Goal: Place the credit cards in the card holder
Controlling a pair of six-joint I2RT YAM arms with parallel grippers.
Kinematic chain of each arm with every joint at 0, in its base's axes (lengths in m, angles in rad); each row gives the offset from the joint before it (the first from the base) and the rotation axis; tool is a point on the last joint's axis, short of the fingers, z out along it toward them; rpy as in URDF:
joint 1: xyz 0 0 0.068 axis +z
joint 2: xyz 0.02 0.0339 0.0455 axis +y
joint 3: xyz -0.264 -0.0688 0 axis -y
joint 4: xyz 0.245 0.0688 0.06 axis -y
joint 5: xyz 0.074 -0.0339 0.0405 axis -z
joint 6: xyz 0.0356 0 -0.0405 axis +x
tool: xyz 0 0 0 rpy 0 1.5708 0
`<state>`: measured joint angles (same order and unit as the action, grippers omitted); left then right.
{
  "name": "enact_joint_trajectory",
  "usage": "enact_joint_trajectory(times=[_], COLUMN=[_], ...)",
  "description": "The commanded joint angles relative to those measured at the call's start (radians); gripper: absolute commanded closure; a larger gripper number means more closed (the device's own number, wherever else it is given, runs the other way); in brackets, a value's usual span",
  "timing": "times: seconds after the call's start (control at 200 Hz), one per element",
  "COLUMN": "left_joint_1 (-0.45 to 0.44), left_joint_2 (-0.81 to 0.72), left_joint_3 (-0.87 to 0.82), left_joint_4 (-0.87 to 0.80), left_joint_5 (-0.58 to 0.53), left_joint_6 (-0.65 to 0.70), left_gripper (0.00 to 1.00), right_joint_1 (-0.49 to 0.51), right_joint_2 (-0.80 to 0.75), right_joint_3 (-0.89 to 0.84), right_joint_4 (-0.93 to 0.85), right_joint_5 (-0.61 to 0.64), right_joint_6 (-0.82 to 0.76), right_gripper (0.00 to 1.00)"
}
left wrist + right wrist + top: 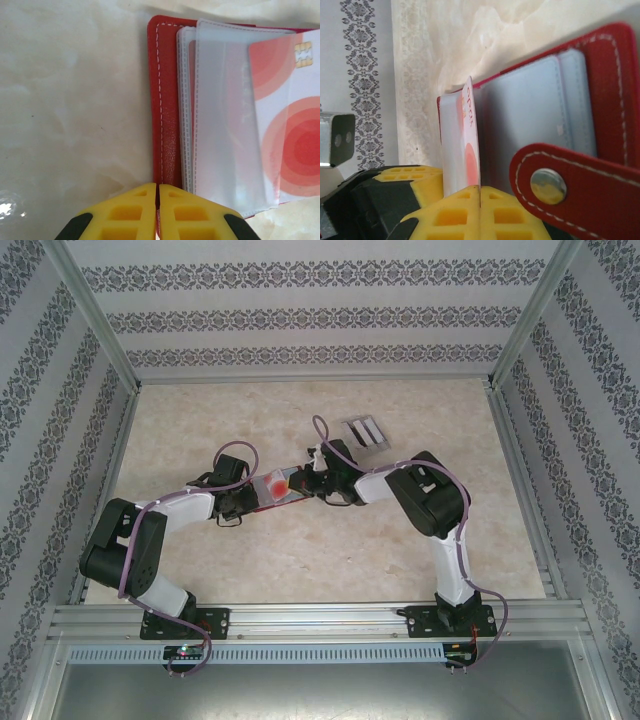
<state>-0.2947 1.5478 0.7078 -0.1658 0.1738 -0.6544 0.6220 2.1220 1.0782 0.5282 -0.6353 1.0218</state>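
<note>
I'm seeing grained red leatherette on the card holder (167, 100), cloudy plastic sleeves (225, 125), a shiny metal snap (548, 186), glossy marbled table (75, 125).

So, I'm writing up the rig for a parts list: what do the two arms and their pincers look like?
The left arm and right arm share white links, bulky black joints and a looping purple cable. The left pincer and right pincer have yellow fingers with square pockets on black bases.

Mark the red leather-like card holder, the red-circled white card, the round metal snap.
Red leather-like card holder (167, 100): left wrist, stitched cover.
Red-circled white card (295, 150): left wrist, printed face.
Round metal snap (548, 186): right wrist, centre.
</note>
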Motion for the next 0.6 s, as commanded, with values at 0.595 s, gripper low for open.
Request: enact_joint_trajectory(times=[0.595], left_joint_1=[-0.005], left_joint_2=[0.031], left_joint_3=[0.001], left_joint_4=[-0.038], left_joint_5=[-0.002], left_joint_6=[0.003], left_gripper=[0.92], right_joint_1=[0.050], right_joint_2=[0.027], right_joint_3=[-0.041], right_joint_4=[0.139], right_joint_5=[0.137], right_joint_6=[0.116], right_gripper=[1.00])
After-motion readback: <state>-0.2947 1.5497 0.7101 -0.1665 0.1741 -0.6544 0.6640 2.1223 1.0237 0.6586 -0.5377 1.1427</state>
